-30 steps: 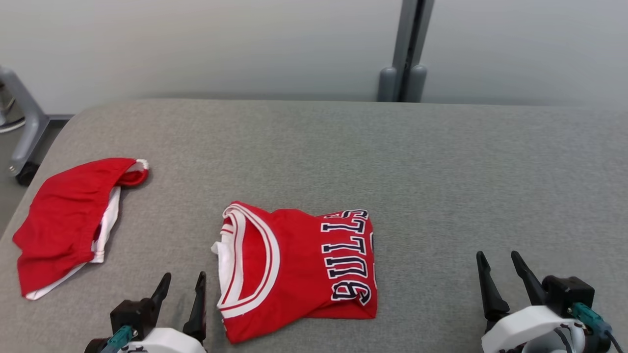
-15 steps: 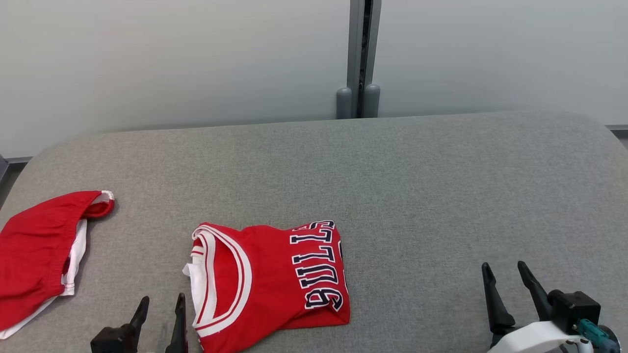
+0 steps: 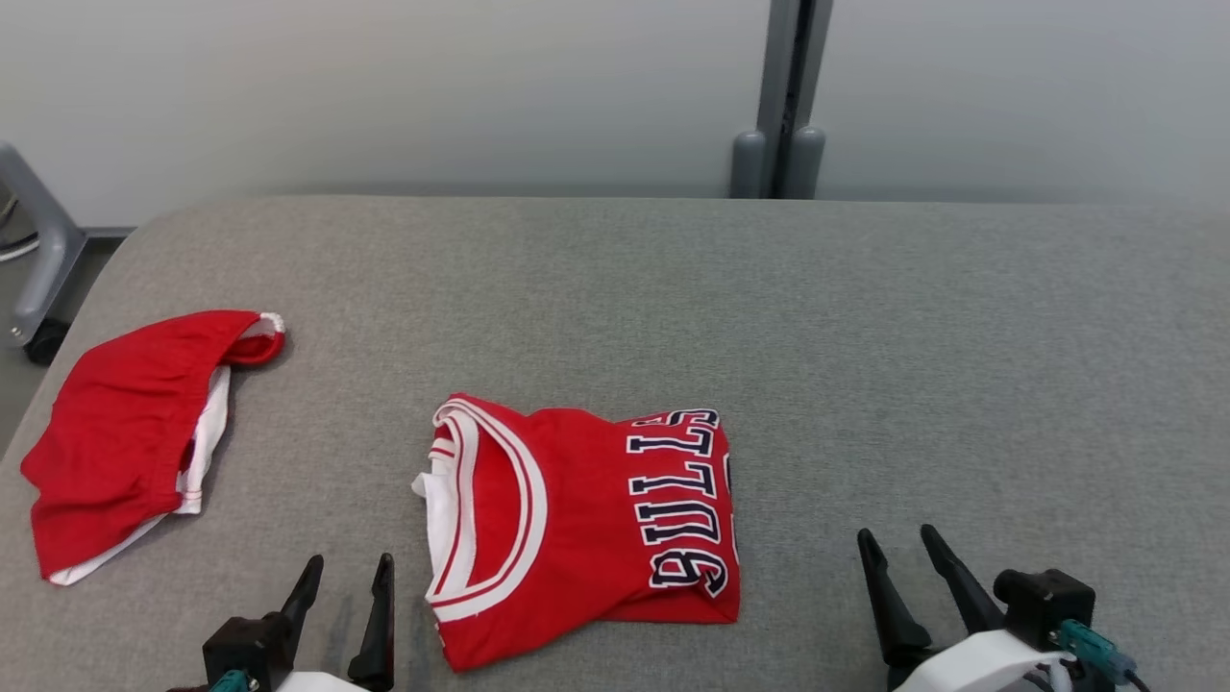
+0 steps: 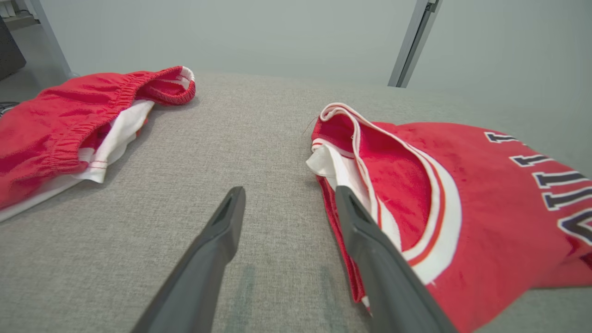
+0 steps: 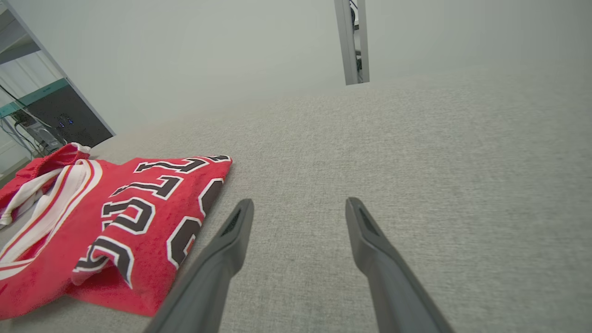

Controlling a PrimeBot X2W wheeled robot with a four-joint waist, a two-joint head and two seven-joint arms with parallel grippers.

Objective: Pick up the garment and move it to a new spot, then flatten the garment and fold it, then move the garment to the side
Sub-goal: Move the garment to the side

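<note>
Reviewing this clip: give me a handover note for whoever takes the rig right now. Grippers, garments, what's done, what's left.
Left gripper: open, empty, low beside the jersey, at its collar.
Right gripper: open, empty, over bare grey table, right of the jersey.
Jersey: folded, near middle. Red shorts: lying at the left edge.
Done: jersey looks folded.
Left: probably moving it to the side.

The left fingers (image 4: 219,240) look like smooth, matt dark plastic. Under them the table (image 4: 277,138) wears coarse, matt grey woven cloth. Just right of them, the jersey (image 4: 485,222) is fuzzy red cloth.
</note>
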